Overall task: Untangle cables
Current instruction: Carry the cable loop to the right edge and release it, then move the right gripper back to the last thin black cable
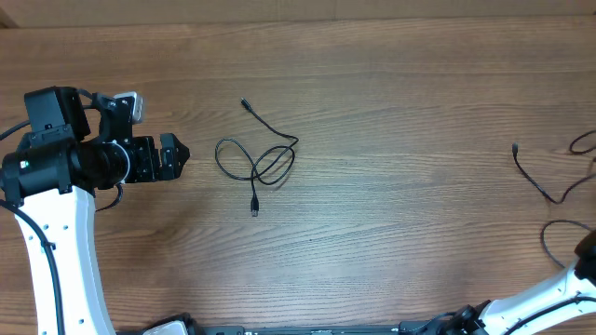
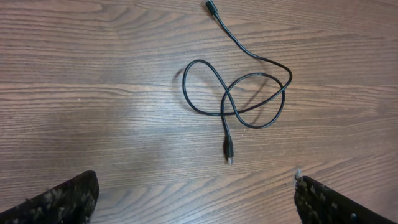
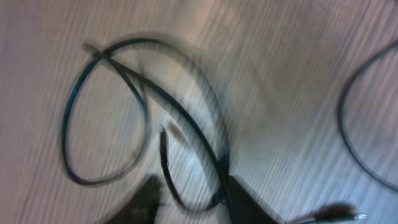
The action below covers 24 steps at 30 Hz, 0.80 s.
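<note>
The left jaws stand wide apart and hold nothing. Their two dark, mottled fingers (image 2: 59,199) sit at the bottom corners of the left wrist view, with brown wood-grain counter (image 2: 93,124) between them. Just ahead of that gap, touching neither finger, lies one thin black flexible cable (image 2: 224,112). Its nearer plug end (image 2: 229,151), pale at the tip, points back toward the gap. From there the cable runs away from the jaws, crosses itself and makes two loops side by side, one smaller and one larger. Past the loops it curves on to its second plug end (image 2: 211,7), the point farthest from the jaws. From overhead this cable (image 1: 256,163) lies out in front of the left jaws, clear of them.

The right jaws show as two dark fingers (image 3: 149,199) a little apart at the bottom of a motion-blurred right wrist view. A blurred black cord (image 3: 158,96) dips into the gap between them; whether they are clamped on it I cannot tell. Ahead of them that cord forms one closed loop, and off to one side a further dark arc (image 3: 345,124) crosses the counter. One small silver tip (image 3: 356,216) shows beside the jaws. From overhead, three black strands (image 1: 535,177) lie at the right rim of the counter, near the white right arm (image 1: 535,300) and well apart from the looped cable. Each runs out of frame, so how many cords they make cannot be told.
</note>
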Available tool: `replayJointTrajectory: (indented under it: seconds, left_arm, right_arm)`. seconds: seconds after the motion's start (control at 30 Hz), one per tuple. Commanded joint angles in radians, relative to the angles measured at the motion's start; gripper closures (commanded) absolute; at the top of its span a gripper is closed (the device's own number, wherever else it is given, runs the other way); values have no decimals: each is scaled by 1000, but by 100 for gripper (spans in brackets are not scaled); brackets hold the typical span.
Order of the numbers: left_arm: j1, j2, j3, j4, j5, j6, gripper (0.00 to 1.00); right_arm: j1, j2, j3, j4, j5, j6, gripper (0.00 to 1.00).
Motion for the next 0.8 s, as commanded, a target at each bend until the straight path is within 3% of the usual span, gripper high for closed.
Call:
replayJointTrajectory:
  seconds: [0.0,0.07,0.3,0.77]
  left_arm:
    - [0,-5,10,2,18,-11,0]
    - [0,-5,10,2,18,-11,0]
    - [0,-5,10,2,18,-11,0]
    - [0,-5,10,2,18,-11,0]
  right_arm:
    - [-26,14,1,-8,-11,48,29]
    - [-39,14,1,-12,-18,56,0]
    - [-66,12,2,-32,-146,47,0]
    - [-97,-222,11,-113,-39,48,0]
